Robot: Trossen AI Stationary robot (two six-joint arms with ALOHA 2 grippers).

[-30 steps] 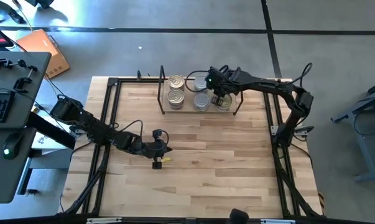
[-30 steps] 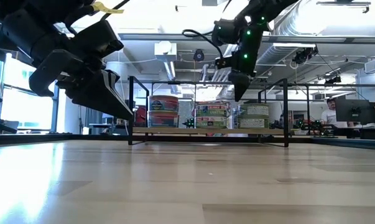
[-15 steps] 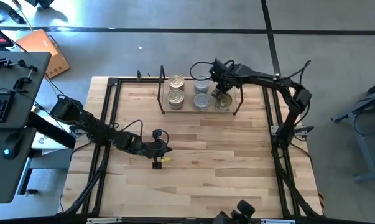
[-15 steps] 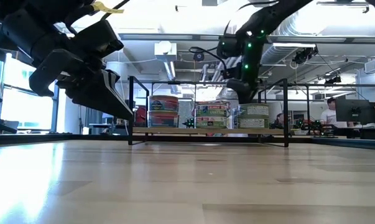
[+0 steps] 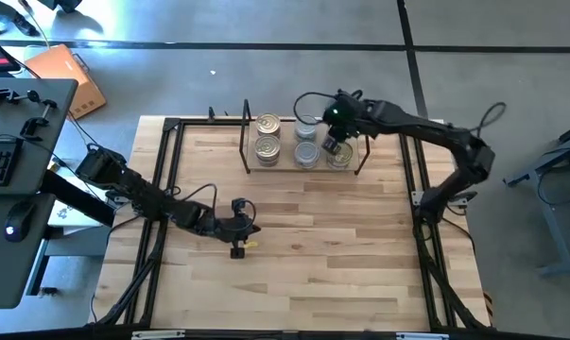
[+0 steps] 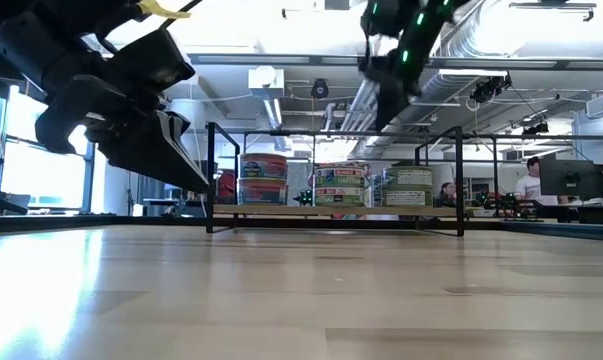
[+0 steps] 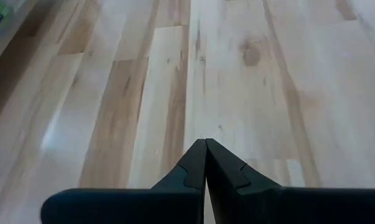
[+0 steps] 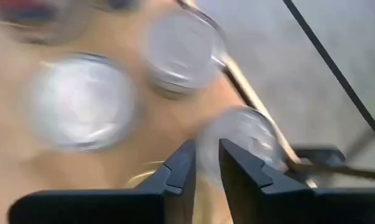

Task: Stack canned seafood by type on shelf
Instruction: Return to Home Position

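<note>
Five tins (image 5: 267, 147) show on the shelf (image 5: 286, 162), upper centre of the high view. The right gripper (image 5: 330, 144) hangs over the shelf's right end, fingers parted and empty. The left gripper (image 5: 237, 247), fingers pinched together, hovers over the open table (image 5: 341, 246), lower left.

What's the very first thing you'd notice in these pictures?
The canned seafood, piled in short stacks on the shelf at the far side of the table. The right gripper hangs above the stacks, jaws slightly apart and empty; the left gripper hovers shut, low over the wood.
</note>
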